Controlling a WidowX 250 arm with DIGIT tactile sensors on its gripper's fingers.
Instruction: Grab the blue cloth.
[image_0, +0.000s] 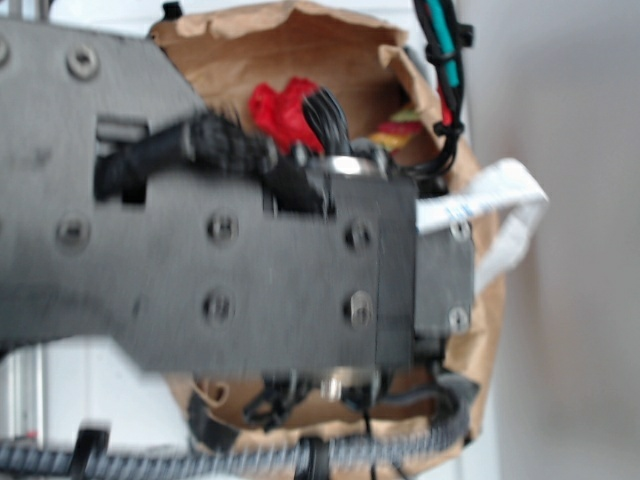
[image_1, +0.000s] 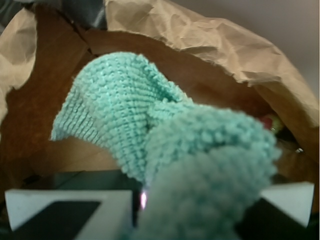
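Observation:
The blue cloth (image_1: 150, 130) is a teal waffle-knit piece that fills most of the wrist view, bunched and lifted above the brown floor of the paper bag (image_1: 210, 40). My gripper (image_1: 185, 210) is shut on its lower fold, with a white finger (image_1: 70, 207) on the left and another at the right edge. In the exterior view my dark arm (image_0: 250, 260) spans the bag's mouth and hides both the gripper and the blue cloth.
The crumpled brown bag (image_0: 300, 40) walls in the space on all sides. Inside it at the back lie a red cloth (image_0: 280, 108) and a red-and-yellow item (image_0: 400, 130). A white strip on my arm sticks out right. A black cable (image_0: 250, 460) runs along the bottom.

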